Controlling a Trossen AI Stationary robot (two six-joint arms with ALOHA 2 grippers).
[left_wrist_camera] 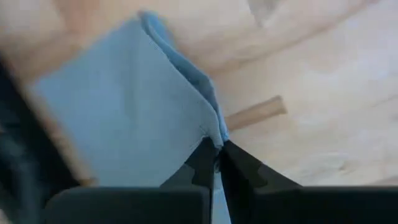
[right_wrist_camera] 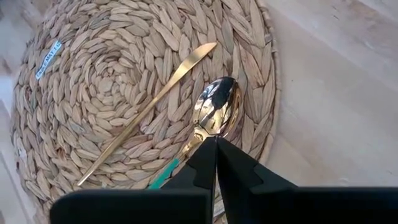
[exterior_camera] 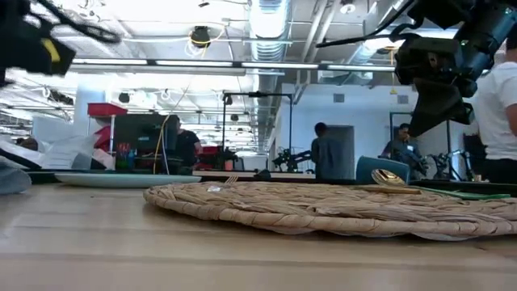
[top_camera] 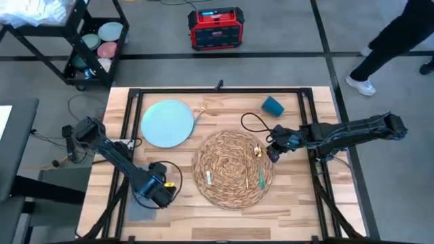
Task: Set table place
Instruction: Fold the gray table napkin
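The right end effector [right_wrist_camera: 216,144] hung closed and empty above a gold spoon [right_wrist_camera: 214,114] on the wicker placemat [top_camera: 234,169]. Left of the placemat, the left end effector [left_wrist_camera: 217,151] pinched a blue-grey napkin [left_wrist_camera: 134,112] on the counter [top_camera: 298,210].

The middle of the table [top_camera: 298,203] is taken by the round woven placemat [top_camera: 234,169], which carries a gold knife [right_wrist_camera: 146,112], a gold spoon [right_wrist_camera: 214,112] with a teal handle and a small label, and the right gripper [top_camera: 268,153] hangs over its right rim with fingers closed, blocking that side. Toward the far edge the pale-blue plate [top_camera: 167,123], a fork [top_camera: 201,110] just beside it, a teal cup [top_camera: 272,106] and a looping black cable [top_camera: 254,123] crowd the way, while the left gripper [top_camera: 160,193] pinches a blue-grey napkin [left_wrist_camera: 130,106] near the near-left corner. Bare planks lie along the near edge and toward the near-right corner, and a narrow strip runs between plate and placemat
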